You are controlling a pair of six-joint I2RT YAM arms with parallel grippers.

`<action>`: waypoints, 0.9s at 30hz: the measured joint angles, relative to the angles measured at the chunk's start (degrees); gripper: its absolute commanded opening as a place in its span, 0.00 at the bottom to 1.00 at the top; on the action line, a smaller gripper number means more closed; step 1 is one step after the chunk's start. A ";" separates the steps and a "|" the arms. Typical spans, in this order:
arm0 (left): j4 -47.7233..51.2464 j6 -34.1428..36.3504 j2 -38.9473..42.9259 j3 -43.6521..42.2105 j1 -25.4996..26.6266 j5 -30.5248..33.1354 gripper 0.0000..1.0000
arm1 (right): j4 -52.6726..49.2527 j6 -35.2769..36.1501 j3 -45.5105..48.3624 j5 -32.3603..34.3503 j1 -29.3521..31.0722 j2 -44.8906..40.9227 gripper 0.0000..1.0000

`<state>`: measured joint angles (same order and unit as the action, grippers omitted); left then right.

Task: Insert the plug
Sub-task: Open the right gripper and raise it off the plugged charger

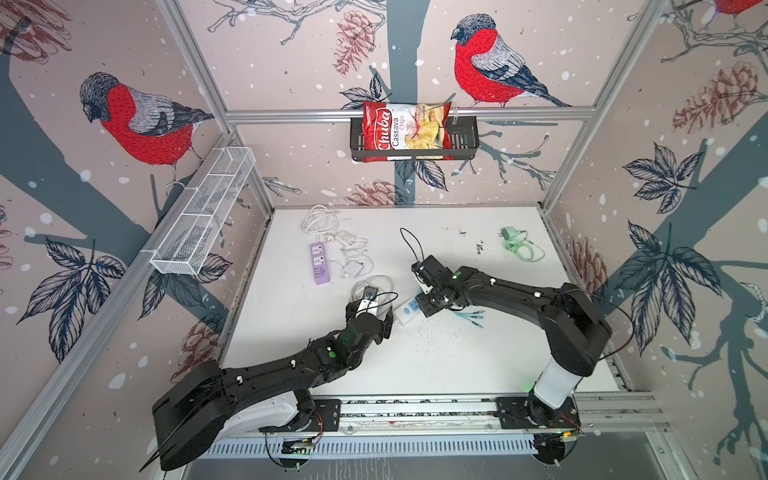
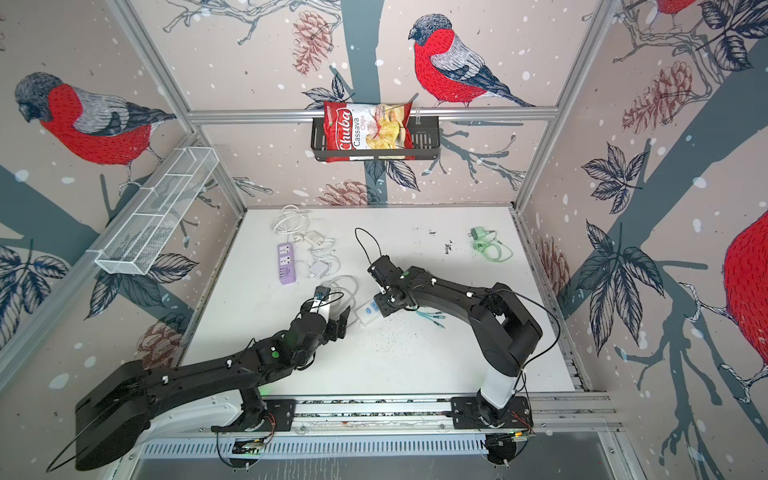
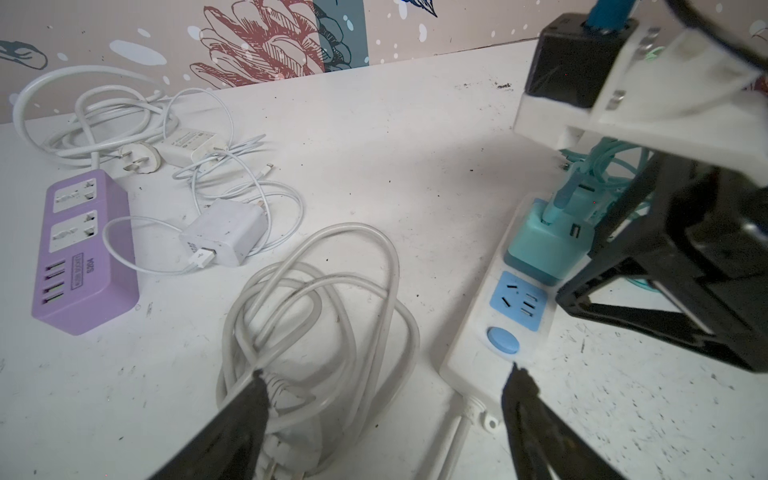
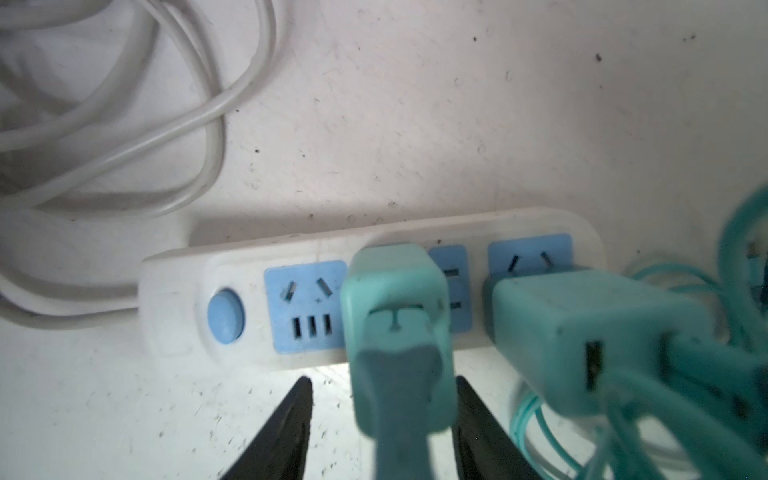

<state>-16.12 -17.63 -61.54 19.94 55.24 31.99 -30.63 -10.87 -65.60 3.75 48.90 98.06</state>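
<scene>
Left gripper (image 3: 387,370) hangs wide open at the switch end of the white power strip (image 3: 469,365). Teal plug (image 4: 395,291) stands in the strip's middle socket, seemingly seated. The right gripper (image 4: 383,379) straddles it, jaws parted, gripping nothing. Beyond the strip, well apart, lies a purple strip (image 3: 83,257).

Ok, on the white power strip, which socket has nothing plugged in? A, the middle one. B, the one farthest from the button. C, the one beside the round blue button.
C: the socket beside the blue button shows bare slots, while a teal plug covers the middle socket and a second teal plug sits at the far end of the white power strip.
</scene>
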 measured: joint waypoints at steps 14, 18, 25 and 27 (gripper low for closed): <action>-1.27 4.31 -9.18 10.62 -0.76 3.65 0.97 | -1.99 -8.76 13.22 -0.55 -0.39 -25.64 0.68; 0.24 4.28 -10.56 15.43 -1.01 4.94 0.97 | -1.66 -12.59 16.50 2.19 -5.31 -33.83 0.69; 3.21 5.79 -11.43 18.32 -1.18 6.12 0.96 | 5.62 -17.81 17.84 2.45 -33.16 -38.23 0.72; 3.72 6.03 -11.30 18.56 -1.27 6.19 0.96 | 8.83 -19.61 16.44 2.27 -39.82 -34.34 0.70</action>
<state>-12.40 -11.60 -72.84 38.50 53.98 38.17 -21.80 -30.48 -49.17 6.02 9.08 63.72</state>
